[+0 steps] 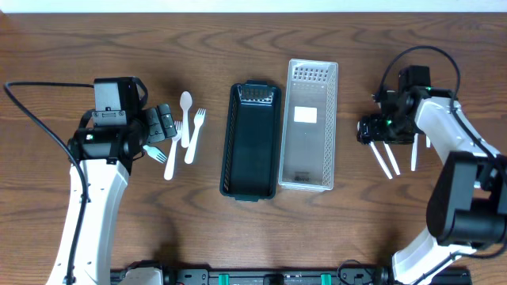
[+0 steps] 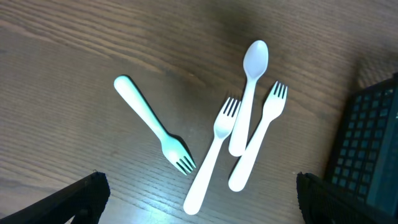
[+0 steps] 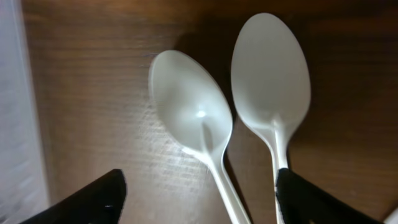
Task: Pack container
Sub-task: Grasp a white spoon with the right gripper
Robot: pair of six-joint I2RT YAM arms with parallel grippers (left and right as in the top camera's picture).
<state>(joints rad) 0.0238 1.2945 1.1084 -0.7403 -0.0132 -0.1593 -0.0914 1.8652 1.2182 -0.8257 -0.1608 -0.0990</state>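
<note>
Left end effector point(image 2: 199, 188): released, its two dark fingers point(image 2: 78, 200) spread wide at the lower corners of the left wrist view, with nothing held between them. It hangs above the desk point(image 2: 68, 68). A long white fork point(image 2: 214, 152) lies in the lower centre of that view, its handle end reaching the gap between the fingers. Just right of it lie a white spoon point(image 2: 249, 93) and a short white fork point(image 2: 258, 140), handles close together, heads toward the top of the frame. A teal fork point(image 2: 152, 124) lies apart at centre left, on a diagonal with its tines toward the lower centre. The black container point(image 2: 367, 143) shows at the right edge. Right end effector point(image 3: 199, 193): released, fingers set wide at the lower corners of the right wrist view. Two white spoons lie bowl-up on the desk. The left spoon point(image 3: 189, 112) runs its handle down through the gap. The right spoon point(image 3: 270, 74) runs its handle to the tip of the right-hand finger; contact cannot be confirmed. The clear container point(image 3: 12, 93) occupies the left edge of that view. In the overhead view the two containers stand side by side at the centre of the frame, black to the left, clear to the right, the clear one carrying a white label point(image 1: 306, 115).
</note>
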